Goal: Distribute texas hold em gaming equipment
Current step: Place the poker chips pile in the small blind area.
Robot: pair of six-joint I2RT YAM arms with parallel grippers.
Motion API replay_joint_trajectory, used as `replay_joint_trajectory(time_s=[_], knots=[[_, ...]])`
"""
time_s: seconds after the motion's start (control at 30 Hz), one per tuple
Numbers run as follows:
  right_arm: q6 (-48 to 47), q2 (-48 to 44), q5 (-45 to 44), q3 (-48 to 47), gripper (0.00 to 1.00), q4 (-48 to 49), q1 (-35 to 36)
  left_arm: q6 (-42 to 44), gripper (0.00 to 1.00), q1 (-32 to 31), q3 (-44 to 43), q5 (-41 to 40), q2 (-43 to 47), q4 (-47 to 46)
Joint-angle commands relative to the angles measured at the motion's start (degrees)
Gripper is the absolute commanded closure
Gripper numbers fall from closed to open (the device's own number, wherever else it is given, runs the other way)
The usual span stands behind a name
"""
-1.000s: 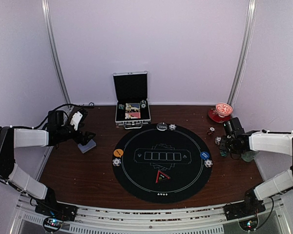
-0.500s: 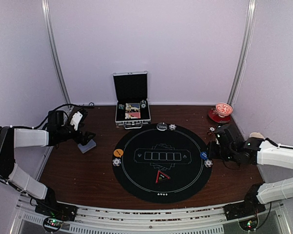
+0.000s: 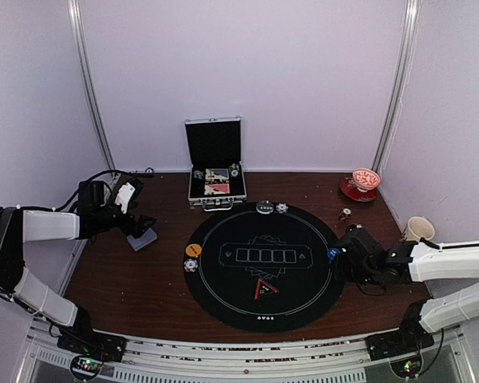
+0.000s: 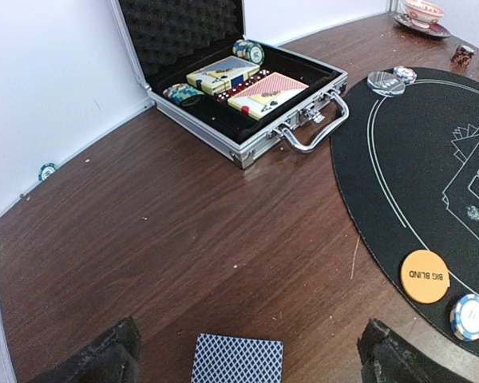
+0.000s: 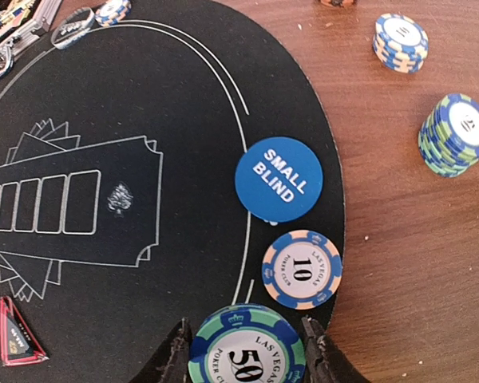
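Right arm (image 3: pixel 443 259) swung inward — outstretched low, pincer (image 5: pixel 246 356) clamping green chip (image 5: pixel 247 345).

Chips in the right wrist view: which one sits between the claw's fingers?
The green-and-blue 50 chip, gripped edge to edge by the right gripper. The blue-and-peach 10 chip lies free on the mat beside it.

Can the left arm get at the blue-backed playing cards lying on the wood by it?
Probably yes. The left gripper hangs wide open over the blue-backed playing cards, one finger on each side, and only bare brown wooden table lies around them.
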State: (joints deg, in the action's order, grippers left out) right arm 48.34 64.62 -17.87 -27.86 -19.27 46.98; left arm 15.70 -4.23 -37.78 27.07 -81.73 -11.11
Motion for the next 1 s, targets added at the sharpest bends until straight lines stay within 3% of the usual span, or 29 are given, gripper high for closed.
replay_joint_trajectory(time_s=[0.0, 0.97], knots=[[3.6, 0.1, -2.0, 2.2, 0.71, 2.1, 1.1, -0.5, 0.02, 0.2, -0.1, 0.6, 0.1, -2.3], [5.3, 8.3, -5.5, 3.9, 0.68, 6.4, 2.0, -0.6, 0.02, 0.2, -0.2, 0.8, -0.4, -2.5]])
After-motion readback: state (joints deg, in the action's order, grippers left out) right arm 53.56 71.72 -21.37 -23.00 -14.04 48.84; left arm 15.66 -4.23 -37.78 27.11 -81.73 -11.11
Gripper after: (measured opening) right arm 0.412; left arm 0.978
